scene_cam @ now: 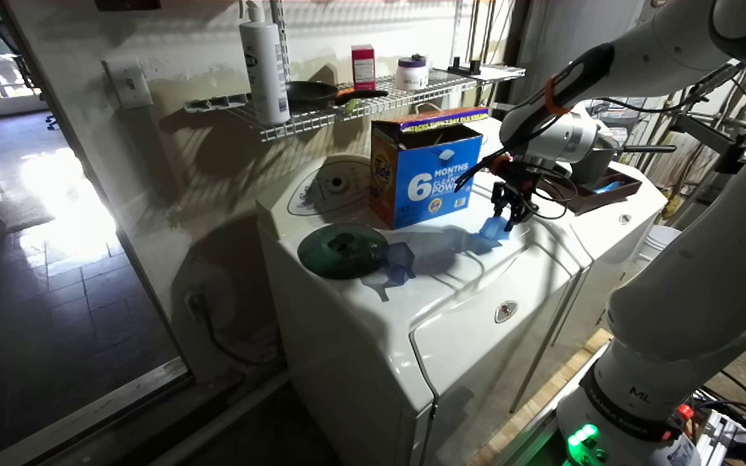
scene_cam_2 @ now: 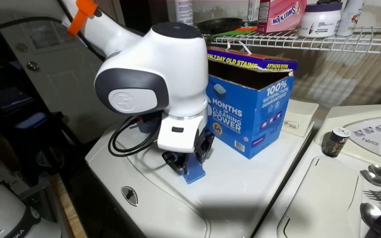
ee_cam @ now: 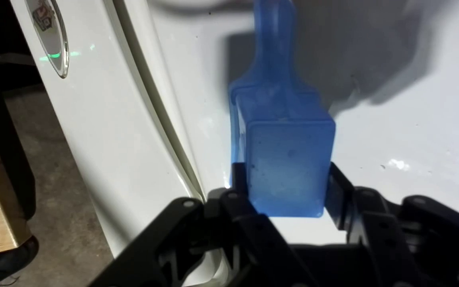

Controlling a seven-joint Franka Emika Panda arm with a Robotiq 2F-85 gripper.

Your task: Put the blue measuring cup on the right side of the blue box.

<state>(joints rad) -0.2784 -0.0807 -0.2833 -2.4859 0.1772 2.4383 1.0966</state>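
Note:
The blue measuring cup (ee_cam: 289, 159) is a square, translucent scoop. Both black fingers of my gripper (ee_cam: 288, 187) press its sides in the wrist view, and its handle points away from the gripper. In both exterior views the cup (scene_cam: 495, 228) hangs low at the white machine top; whether it touches the surface I cannot tell. The blue box (scene_cam_2: 233, 109), an upright carton with brown flaps and white print, stands behind the gripper, a short gap away from the cup. Part of its printed face is hidden by the arm in an exterior view.
A dark green round disc (scene_cam: 340, 252) lies left of the box, with a bluish shape beside it, object or shadow unclear. A wire shelf (scene_cam: 321, 113) runs above. On the neighbouring machine are a brown tray (scene_cam: 629, 189), a can (scene_cam_2: 336, 142) and cutlery (scene_cam_2: 372, 213).

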